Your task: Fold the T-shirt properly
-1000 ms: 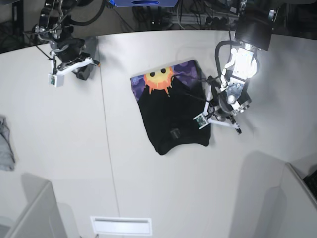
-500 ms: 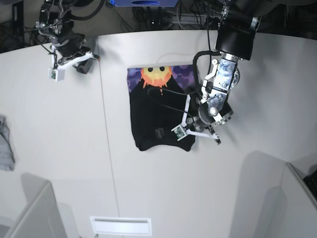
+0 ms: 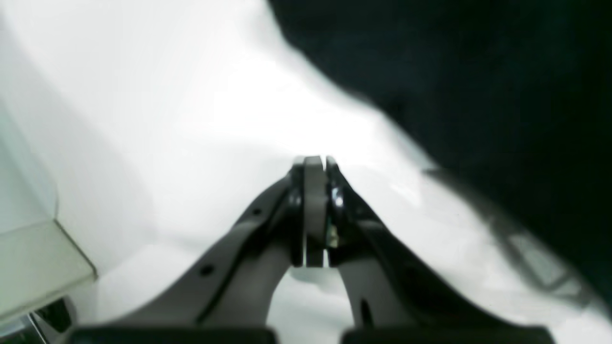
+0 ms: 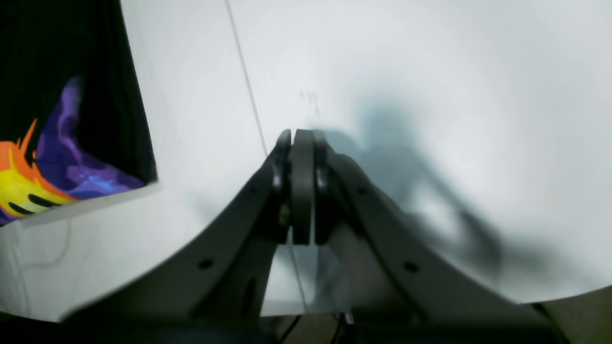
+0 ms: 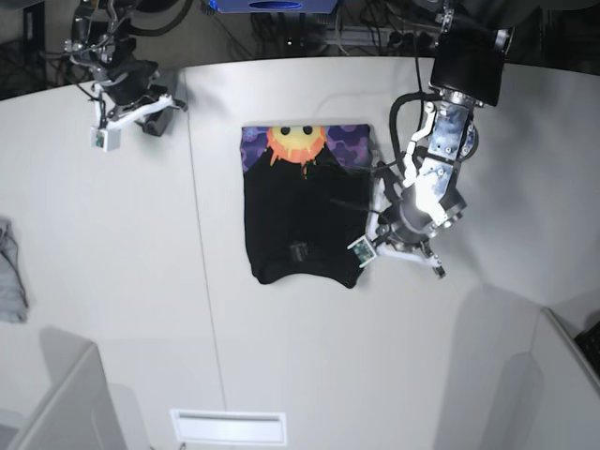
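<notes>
The shirt (image 5: pixel 302 208) lies on the table (image 5: pixel 281 356) near the middle of the base view as a folded, roughly rectangular packet: plain black over most of it, with the sun print (image 5: pixel 297 142) and purple honeycomb showing in a band along its far edge. Note that the left gripper (image 3: pixel 313 165) sits just beside the packet's near corner on the base view's right; in the left wrist view its jaws are clenched together with nothing between them, and black cloth fills the upper right, apart from the tips. The right gripper (image 4: pixel 297 138) is well away at the far corner of the table on the base view's left, jaws likewise clenched on nothing, with only bare table ahead of it and a corner of the shirt at the frame's left edge. A small grey cloth (image 5: pixel 9 272) lies at the table's left edge, well apart from the work. Judge the step as late in the fold: the sleeves no longer show and the packet looks compact, though its near hem is rounded and uneven. For the next move, either square that edge with the closed left tips, or open the left jaws before any fresh grasp; you cannot grip cloth with them shut. Expect thin fabric to drag and skew under a sideways push.
</notes>
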